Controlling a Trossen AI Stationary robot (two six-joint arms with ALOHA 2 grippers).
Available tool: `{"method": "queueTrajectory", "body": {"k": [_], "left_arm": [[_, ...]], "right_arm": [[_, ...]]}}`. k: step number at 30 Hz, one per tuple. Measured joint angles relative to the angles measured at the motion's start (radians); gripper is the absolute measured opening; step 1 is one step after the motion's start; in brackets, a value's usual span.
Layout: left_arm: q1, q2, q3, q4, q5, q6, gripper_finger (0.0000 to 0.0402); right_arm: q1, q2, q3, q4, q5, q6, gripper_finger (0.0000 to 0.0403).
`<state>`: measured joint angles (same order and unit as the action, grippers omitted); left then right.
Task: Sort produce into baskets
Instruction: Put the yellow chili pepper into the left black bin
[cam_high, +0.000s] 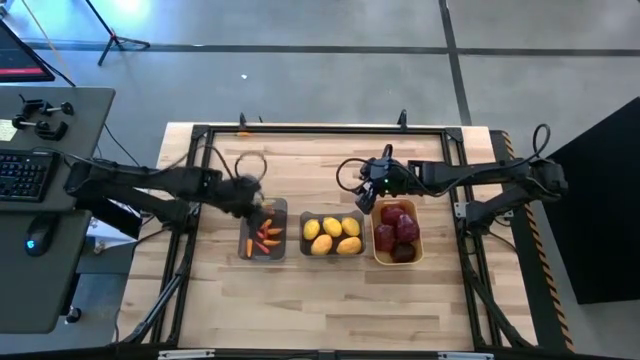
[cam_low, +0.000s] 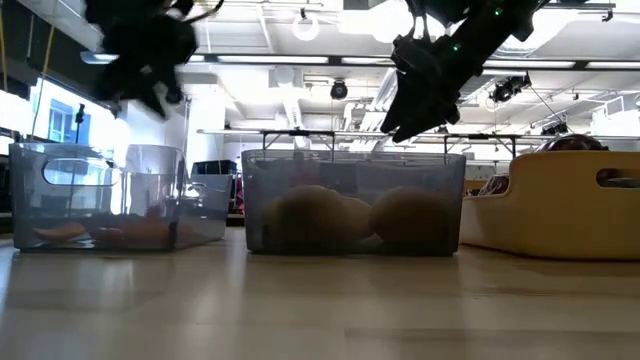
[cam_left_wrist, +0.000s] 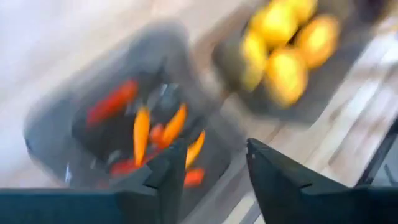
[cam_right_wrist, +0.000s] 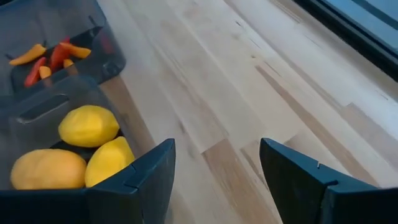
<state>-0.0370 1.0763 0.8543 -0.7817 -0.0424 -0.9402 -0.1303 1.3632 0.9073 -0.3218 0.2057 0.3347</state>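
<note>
Since all produce seen but one orange pepper at the table's far edge already lies in the bins, peppers (cam_high: 266, 238) left, lemons (cam_high: 333, 235) middle, apples (cam_high: 398, 232) right, of the empty grippers only the left has a target: the left gripper (cam_high: 250, 198) (fingers spread) hangs over the peppers' bin, the right gripper (cam_high: 366, 192), likewise spread, just behind the lemons' bin.

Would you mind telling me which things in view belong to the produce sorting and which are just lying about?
Part of the job:
- peppers in the left grey basket, and one at the table's far edge
- lemons in the middle grey basket
- apples in the orange-yellow basket
- left gripper, right gripper, both open and empty

Lying about:
- keyboard, mouse on the side desk
</note>
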Motion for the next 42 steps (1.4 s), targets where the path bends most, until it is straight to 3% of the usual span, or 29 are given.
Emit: {"method": "queueTrajectory", "body": {"k": [4, 7, 12, 17, 21, 25, 28, 33, 42], "left_arm": [[0.185, 0.015, 0.168, 0.006, -0.020, 0.226, 0.0184], [0.373, 0.095, 0.351, -0.099, -0.091, 0.435, 0.0190], [0.687, 0.345, 0.620, -0.274, -0.165, 0.763, 0.0190], [0.890, 0.622, 0.734, -0.382, -0.244, 0.938, 0.0191], [0.976, 0.771, 0.743, -0.423, -0.285, 0.949, 0.0191], [1.035, 0.833, 0.743, -0.389, -0.284, 0.874, 0.0180], [1.065, 0.831, 0.728, -0.319, -0.191, 0.822, 0.0142], [1.073, 0.816, 0.613, -0.257, -0.196, 0.781, 0.0020], [1.066, 0.767, 0.381, -0.061, -0.186, 0.634, 0.0001]], "right_arm": [[0.002, 0.000, 0.000, 0.002, -0.015, 0.005, 0.0222], [0.002, 0.000, 0.000, 0.009, -0.015, 0.005, 0.0222], [-0.001, 0.000, 0.000, 0.025, -0.012, 0.075, 0.0222], [0.014, 0.000, 0.000, 0.041, -0.008, 0.228, 0.0222], [0.049, 0.000, 0.000, 0.055, -0.007, 0.323, 0.0222], [0.101, 0.001, 0.000, 0.055, 0.047, 0.392, 0.0222], [0.134, 0.001, 0.000, 0.055, 0.097, 0.419, 0.0222], [0.168, 0.001, 0.000, 0.053, 0.120, 0.445, 0.0222], [0.193, 0.001, 0.000, 0.049, 0.125, 0.453, 0.0222]]}}
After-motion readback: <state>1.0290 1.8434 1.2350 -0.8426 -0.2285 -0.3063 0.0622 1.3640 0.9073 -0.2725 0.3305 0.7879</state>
